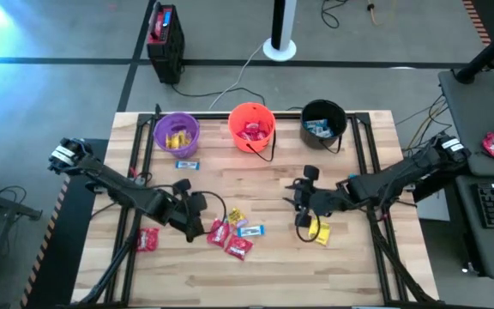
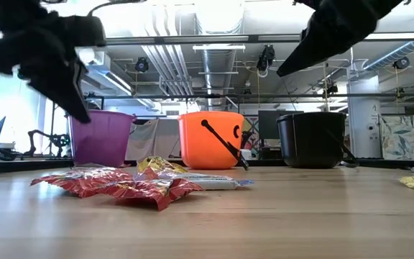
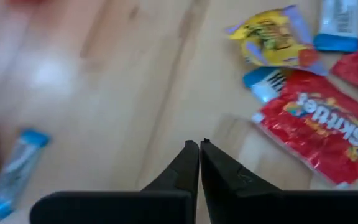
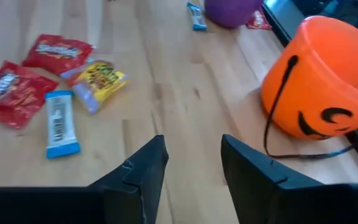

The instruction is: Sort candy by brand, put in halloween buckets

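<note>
Left gripper pinched closed, empty, just beside loose candy cluster at table centre. Right gripper spread open, empty, a yellow packet just beside it. Purple bucket, orange bucket, black bucket line far edge, each holding candy.

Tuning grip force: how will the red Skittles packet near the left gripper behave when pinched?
The red Skittles packet lies flat with a crinkled, glossy wrapper, so it is probably light, floppy and slippery. It would likely slide on the smooth table if nudged.
</note>
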`<move>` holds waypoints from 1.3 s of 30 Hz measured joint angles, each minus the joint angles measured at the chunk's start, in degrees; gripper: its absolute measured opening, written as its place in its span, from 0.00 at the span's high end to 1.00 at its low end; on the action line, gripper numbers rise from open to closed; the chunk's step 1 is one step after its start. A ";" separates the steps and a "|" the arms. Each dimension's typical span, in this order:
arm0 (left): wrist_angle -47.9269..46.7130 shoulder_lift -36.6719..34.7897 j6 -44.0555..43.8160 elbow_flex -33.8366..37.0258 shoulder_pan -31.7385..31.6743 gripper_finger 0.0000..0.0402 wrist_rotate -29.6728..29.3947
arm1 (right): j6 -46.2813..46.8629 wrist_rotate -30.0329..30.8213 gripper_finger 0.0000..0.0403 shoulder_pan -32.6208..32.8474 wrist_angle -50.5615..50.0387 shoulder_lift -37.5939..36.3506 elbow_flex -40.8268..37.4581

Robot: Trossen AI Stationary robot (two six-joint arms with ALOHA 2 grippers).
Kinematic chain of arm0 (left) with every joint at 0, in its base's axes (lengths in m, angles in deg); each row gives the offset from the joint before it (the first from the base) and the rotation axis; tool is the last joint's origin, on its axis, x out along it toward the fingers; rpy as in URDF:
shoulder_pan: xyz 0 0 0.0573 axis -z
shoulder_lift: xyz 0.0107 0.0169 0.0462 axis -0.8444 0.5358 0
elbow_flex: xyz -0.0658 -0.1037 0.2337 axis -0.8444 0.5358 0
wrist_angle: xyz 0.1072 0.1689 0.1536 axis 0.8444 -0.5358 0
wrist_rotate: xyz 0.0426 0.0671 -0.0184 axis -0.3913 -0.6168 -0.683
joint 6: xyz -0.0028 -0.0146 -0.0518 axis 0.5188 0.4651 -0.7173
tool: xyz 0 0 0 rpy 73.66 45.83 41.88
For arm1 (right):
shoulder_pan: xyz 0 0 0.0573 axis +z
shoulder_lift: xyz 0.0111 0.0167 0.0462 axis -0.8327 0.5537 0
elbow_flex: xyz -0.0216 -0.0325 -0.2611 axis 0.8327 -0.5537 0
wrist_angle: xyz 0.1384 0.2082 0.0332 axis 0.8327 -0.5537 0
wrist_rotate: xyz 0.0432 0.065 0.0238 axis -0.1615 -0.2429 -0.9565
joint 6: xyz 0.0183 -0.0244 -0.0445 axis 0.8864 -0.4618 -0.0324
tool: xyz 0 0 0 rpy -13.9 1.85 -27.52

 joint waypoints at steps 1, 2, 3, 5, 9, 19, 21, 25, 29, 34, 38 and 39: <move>3.50 0.04 0.87 1.89 0.00 1.00 0.04 | -0.38 -0.02 0.64 -0.69 0.04 -0.08 0.06; 6.12 0.04 1.27 3.49 0.02 1.00 -0.16 | -0.97 -0.04 0.66 -1.39 0.03 -0.12 0.07; 8.01 0.04 1.45 4.92 -0.08 1.00 -0.90 | -1.41 -0.09 0.67 -2.15 -0.01 -0.14 0.07; 9.36 0.04 0.51 6.94 -1.06 1.00 -4.18 | -1.94 -0.32 0.71 -3.86 0.01 -0.15 0.07; 7.32 0.04 -9.53 7.97 -5.38 1.00 -15.66 | -4.38 -2.82 0.79 -7.29 0.04 -0.31 0.07; 6.39 0.06 -12.37 5.09 -24.08 1.00 -3.57 | -8.54 -3.68 0.97 -13.10 0.81 -0.36 0.07; 6.63 0.06 -13.38 3.37 -23.95 1.00 -2.35 | -8.48 -3.77 0.97 -13.58 0.81 -0.36 0.07; 2.70 0.06 -16.93 -1.01 -23.91 1.00 -5.59 | -8.48 -5.02 0.98 -14.34 0.80 -0.36 0.07; -3.57 2.36 -20.10 -5.16 -23.98 1.00 -7.81 | -8.42 -5.06 0.98 -14.98 0.85 -0.36 0.07; -11.19 8.30 -20.13 -8.91 -24.38 1.00 -7.87 | -7.43 -5.02 0.98 -15.31 0.88 -0.36 0.07; -15.18 13.31 -21.04 -9.89 -24.85 1.00 -8.58 | -7.42 -5.07 0.98 -15.46 1.51 -0.36 0.07; -16.25 13.97 -21.76 -10.09 -24.76 1.00 -9.54 | -7.38 -5.37 0.98 -15.58 2.14 -0.36 0.07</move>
